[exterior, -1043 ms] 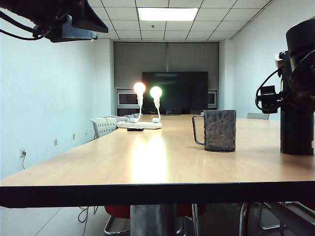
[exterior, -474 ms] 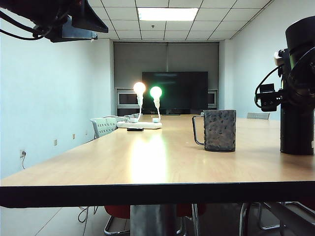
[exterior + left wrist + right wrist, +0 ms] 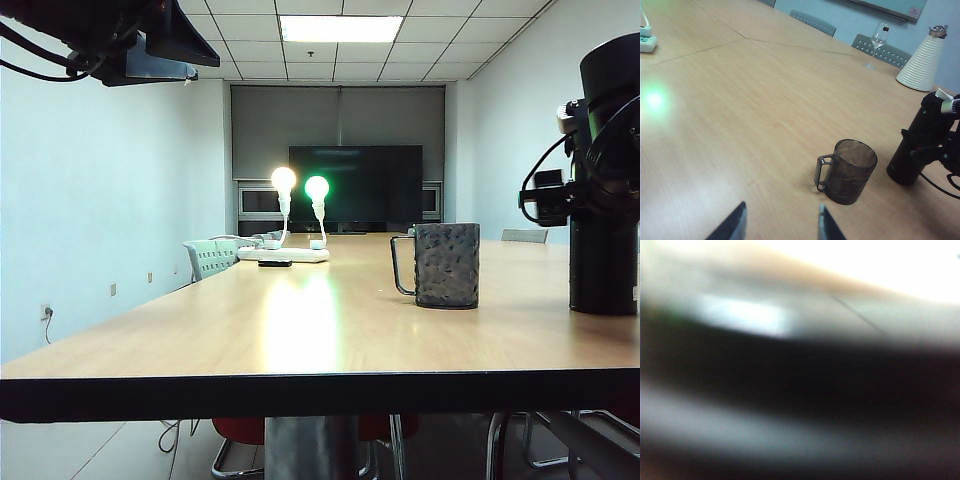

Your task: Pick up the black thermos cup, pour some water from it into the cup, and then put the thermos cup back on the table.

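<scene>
1. We are bringing the right gripper point(image 3: 935, 145) in around the black thermos cup point(image 3: 603, 175) at the right end of the table point(image 3: 300, 330). Its own wrist view is nothing but dark blur pressed close, so we cannot tell whether the jaws are clamped on the body yet.
2. We are keeping the left gripper point(image 3: 781, 222) hovering high over bare wood, its fingers spread and holding nothing.
3. We are reading the thermos as stiff and matte, so probably not too slippery, yet tall, slim and, with water inside, likely heavy and top-heavy. We are judging mid-body the best place to grip, below the flip lid, so it is not tipping as it lifts.
4. We are seeing the thermos standing upright on the table, just beside the cup point(image 3: 849, 171).
5. We are treating the cup as light and easy to knock. Its thin wire handle is pointing away from the thermos, so the side facing the thermos is free of it for pouring.
</scene>
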Robot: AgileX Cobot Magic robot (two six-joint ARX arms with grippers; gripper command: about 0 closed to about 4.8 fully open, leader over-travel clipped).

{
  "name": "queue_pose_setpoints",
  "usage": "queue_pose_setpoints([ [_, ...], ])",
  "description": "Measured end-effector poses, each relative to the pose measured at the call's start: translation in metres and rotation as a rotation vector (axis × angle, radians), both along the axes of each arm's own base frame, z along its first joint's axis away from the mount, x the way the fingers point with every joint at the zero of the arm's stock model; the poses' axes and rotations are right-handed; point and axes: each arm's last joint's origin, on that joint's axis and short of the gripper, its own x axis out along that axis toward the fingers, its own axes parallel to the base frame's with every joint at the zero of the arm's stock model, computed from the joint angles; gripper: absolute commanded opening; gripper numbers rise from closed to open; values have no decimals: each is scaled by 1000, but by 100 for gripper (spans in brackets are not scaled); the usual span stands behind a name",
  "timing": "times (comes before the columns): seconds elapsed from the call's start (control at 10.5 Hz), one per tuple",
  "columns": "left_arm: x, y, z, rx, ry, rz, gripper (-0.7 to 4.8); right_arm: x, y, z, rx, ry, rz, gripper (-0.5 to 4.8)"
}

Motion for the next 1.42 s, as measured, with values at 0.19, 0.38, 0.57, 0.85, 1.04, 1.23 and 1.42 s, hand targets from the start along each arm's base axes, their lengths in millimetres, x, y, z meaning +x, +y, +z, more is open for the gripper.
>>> queue_pose_setpoints([
  [0.19, 0, 0, 0, 0, 0, 1, 183, 0, 0, 1, 2, -4, 4, 147],
  [0.38, 0, 0, 0, 1, -1, 12, 183, 0, 0, 0, 3, -4, 4, 147],
  [0.57, 0, 0, 0, 1, 0, 13, 183, 0, 0, 3, -87, 16, 21, 147],
  [0.85, 3, 0, -1, -2, -12, 14, 183, 6, 3, 19, -151, 39, 137, 148],
  [1.04, 12, -3, -12, 6, 17, 14, 183, 14, 7, 31, -144, 35, 200, 148],
  [1.23, 32, -9, -28, 24, 76, 6, 182, 20, 8, 38, -147, 64, 208, 148],
  [1.42, 60, -19, -39, 31, 100, -27, 183, 23, 8, 42, -172, 74, 210, 148],
])
